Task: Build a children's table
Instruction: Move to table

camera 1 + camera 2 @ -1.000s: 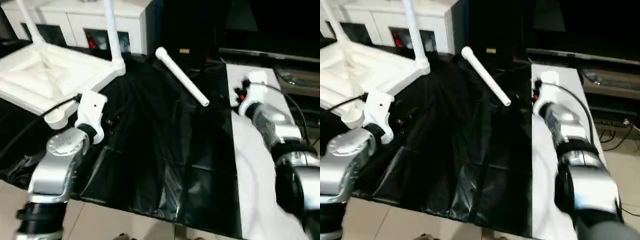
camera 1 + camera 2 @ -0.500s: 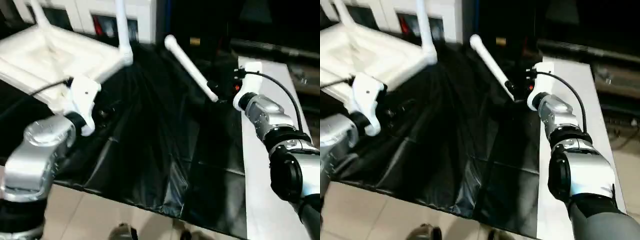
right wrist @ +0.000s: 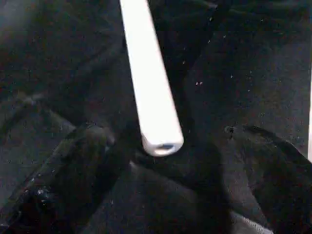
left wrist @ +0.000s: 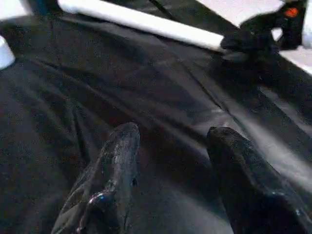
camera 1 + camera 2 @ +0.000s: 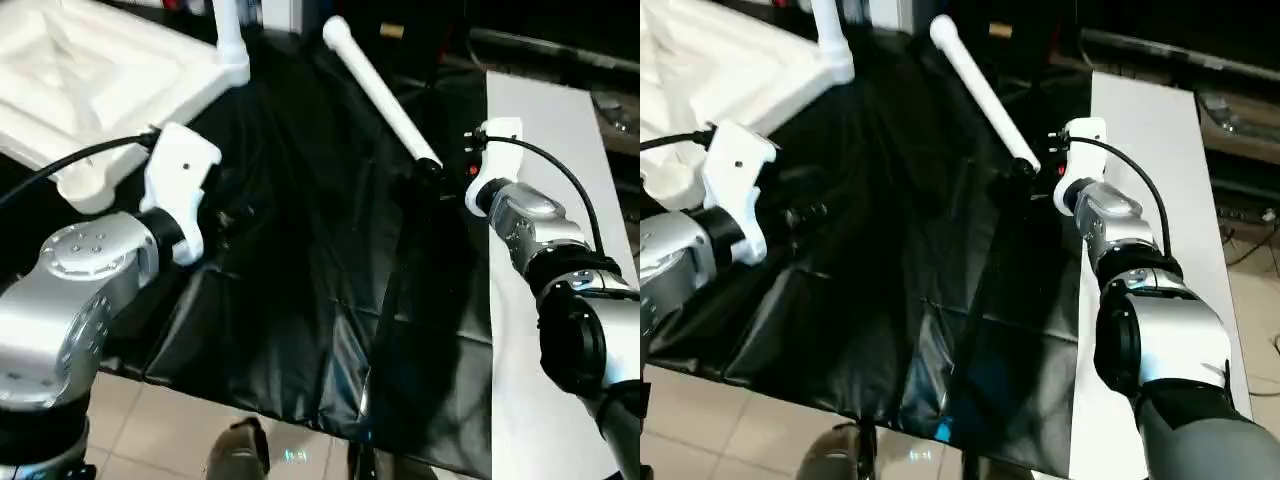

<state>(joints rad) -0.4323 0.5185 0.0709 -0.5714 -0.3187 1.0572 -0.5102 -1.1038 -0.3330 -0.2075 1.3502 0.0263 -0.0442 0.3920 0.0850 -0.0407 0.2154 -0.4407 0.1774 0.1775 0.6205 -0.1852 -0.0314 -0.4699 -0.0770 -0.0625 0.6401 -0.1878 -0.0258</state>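
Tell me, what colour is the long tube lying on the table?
White: the long tapered plastic tube leg, clearest in the left eye view.

Table top: far left, upside down on the sheet, one corner socket nearest the left arm.
Fitted leg: upright in the top's far right corner.
Loose leg: lying on the sheet, right of the top, slanting from far centre toward the right arm.
Right gripper: at the loose leg's near end, fingers wide on either side, apart from it.
Left gripper: over the sheet, just beside the top's near corner.
Board: right of the sheet, under the right arm.
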